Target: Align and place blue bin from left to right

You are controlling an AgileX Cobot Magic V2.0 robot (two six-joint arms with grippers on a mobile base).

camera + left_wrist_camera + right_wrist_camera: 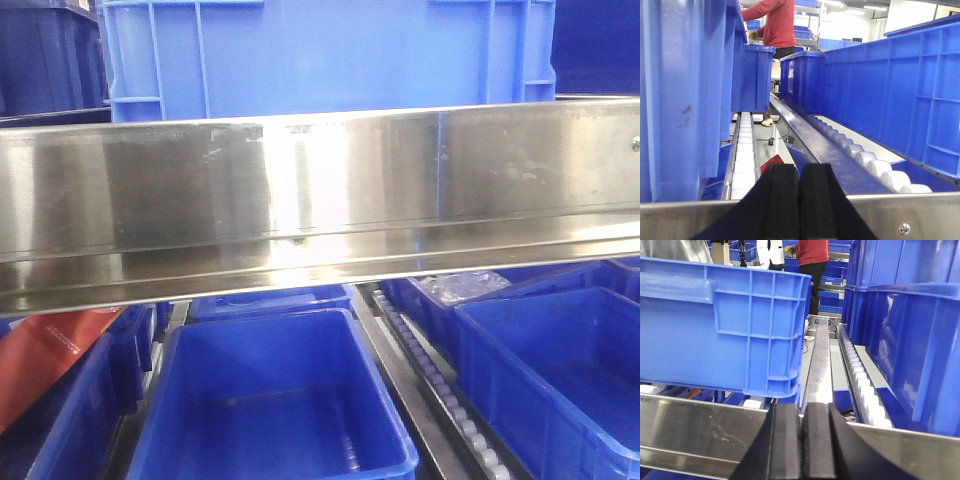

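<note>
The blue bin (330,55) stands on the upper level behind the steel rail, its ribbed wall filling the top of the front view. The left wrist view has its long side (900,90) on the right, resting on rollers. Its ribbed corner (725,325) fills the left half of the right wrist view. My left gripper (799,200) is shut with nothing in it, its black pads pressed together, low at the rail and left of the bin. My right gripper (803,440) is also shut and holds nothing, just below and right of the bin's corner. Neither gripper shows in the front view.
A polished steel rail (320,200) crosses in front of both grippers. Roller tracks (745,150) (862,385) run away from me. More blue bins (685,95) (905,335) flank the lanes, and open bins (270,400) sit below. A person in red (777,22) stands far back.
</note>
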